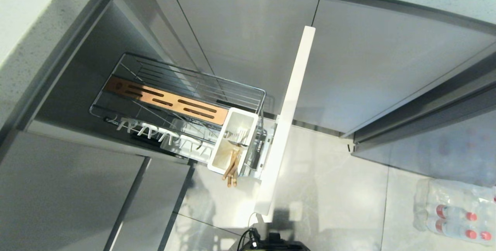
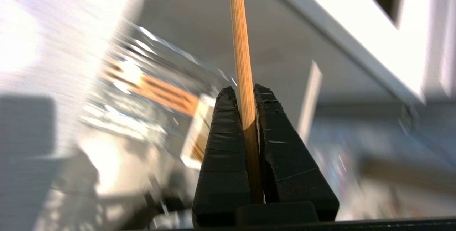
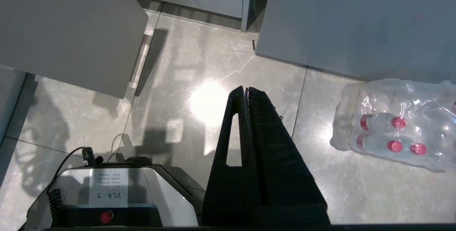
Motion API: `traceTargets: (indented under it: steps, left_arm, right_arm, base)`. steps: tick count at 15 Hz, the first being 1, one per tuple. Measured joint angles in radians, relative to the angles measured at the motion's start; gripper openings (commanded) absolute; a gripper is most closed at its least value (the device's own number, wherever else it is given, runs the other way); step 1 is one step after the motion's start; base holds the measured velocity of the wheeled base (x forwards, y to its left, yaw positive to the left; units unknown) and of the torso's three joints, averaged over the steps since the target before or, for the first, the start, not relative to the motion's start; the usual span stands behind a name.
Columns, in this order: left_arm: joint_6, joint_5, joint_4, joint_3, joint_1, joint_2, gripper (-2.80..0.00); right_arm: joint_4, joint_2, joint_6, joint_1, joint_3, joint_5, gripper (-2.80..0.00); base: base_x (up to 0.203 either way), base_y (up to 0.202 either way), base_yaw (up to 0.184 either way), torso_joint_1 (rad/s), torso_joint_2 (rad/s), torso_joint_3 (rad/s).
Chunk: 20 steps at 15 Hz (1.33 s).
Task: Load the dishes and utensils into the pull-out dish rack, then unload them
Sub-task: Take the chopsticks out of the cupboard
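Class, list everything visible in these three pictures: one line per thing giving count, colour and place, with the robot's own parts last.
Pull-out dish rack: one, chrome wire, drawn out of the cabinet.
Wooden strip: one, brown, slotted, across the rack's top.
Utensil cup: one, white, at the rack's front end.
Fork: one, silver-grey, in the cup.
Chopsticks: pale wood, standing in the cup; count unclear.
Chopstick: one, pale wood, in the left gripper.
Bottle pack: one, clear wrap, red caps, on the floor.
Robot base: one, grey-black, on the floor.
Left gripper: black, shut on the chopstick.
Right gripper: black, shut, above the floor.
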Motion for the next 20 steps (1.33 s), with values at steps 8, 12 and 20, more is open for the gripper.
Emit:
traceTargets:
  steps: [8, 12, 20]
  left_arm:
    - [0.045, 0.159, 0.009, 0.007, 0.467, 0.009, -2.8]
    - [0.039, 0.329, 0.011, 0.007, 0.518, 0.064, -2.8]
    - [-0.184, 0.402, -0.155, 0.004, 0.458, 0.227, -2.8]
  right_arm:
    - [0.0, 0.0, 0.0, 0.0, 0.0, 0.0, -2.8]
    - [0.0, 0.0, 0.0, 0.0, 0.0, 0.0, -2.8]
    - [0.0, 0.0, 0.0, 0.0, 0.0, 0.0, -2.8]
  base:
    - [0.0, 0.0, 0.0, 0.0, 0.0, 0.0]
    - [0.0, 0.0, 0.0, 0.0, 0.0, 0.0]
    - [0.0, 0.0, 0.0, 0.0, 0.0, 0.0]
